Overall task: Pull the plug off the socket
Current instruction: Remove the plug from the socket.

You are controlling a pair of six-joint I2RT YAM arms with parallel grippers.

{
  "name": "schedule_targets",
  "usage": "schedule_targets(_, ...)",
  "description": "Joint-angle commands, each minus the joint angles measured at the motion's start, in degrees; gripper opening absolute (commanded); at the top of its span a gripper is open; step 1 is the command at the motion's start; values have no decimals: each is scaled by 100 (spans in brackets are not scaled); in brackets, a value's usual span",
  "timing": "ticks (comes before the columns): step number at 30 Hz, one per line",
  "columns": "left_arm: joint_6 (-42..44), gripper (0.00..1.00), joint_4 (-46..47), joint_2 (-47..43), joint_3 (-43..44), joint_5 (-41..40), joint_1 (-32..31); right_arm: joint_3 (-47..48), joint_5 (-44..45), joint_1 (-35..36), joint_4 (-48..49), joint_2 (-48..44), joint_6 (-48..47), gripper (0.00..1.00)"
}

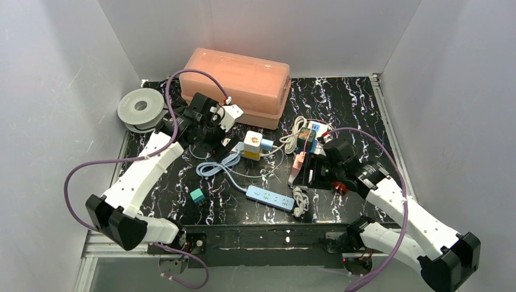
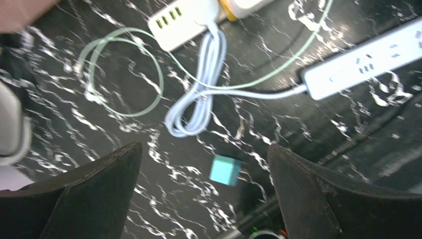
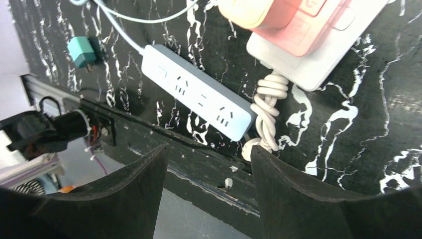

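Note:
A pink plug (image 3: 278, 12) sits in a white power strip (image 3: 308, 69) at the top right of the right wrist view; in the top view the pink plug (image 1: 299, 160) lies right of centre. My right gripper (image 3: 208, 149) hangs open beside it, over the right-middle of the table, with nothing between its fingers. A blue power strip (image 3: 199, 94) with free sockets lies just left of that white strip. My left gripper (image 2: 204, 148) is open and holds nothing, raised over the left of the table (image 1: 207, 131). A loose teal plug (image 2: 225, 170) lies on the table below it.
A white cube socket (image 1: 252, 145) with yellow and blue plugs stands mid-table, a coiled pale blue cable (image 1: 213, 167) beside it. A colourful cube adapter (image 1: 307, 140) lies behind the right gripper. An orange box (image 1: 240, 85) and a grey spool (image 1: 141, 108) stand at the back.

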Motion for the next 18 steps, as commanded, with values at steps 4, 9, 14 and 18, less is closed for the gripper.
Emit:
schedule_targets(4,-610,98,-2046,116,693,1308,125,786,1067,-397,-648,-38,-369,70)
schedule_targets(9,-637,98,-2156,210,1185,1657,125,1176,550,-1422,-762,264,-868,68)
schedule_targets(14,-973,98,-2142,417,1486,1792,110,1356,749,-1464,-877,603,-906,69)
schedule_targets(18,-1207,98,-1762,451,1299,1745,-340,1039,1152,-1530,-711,386,-716,72)
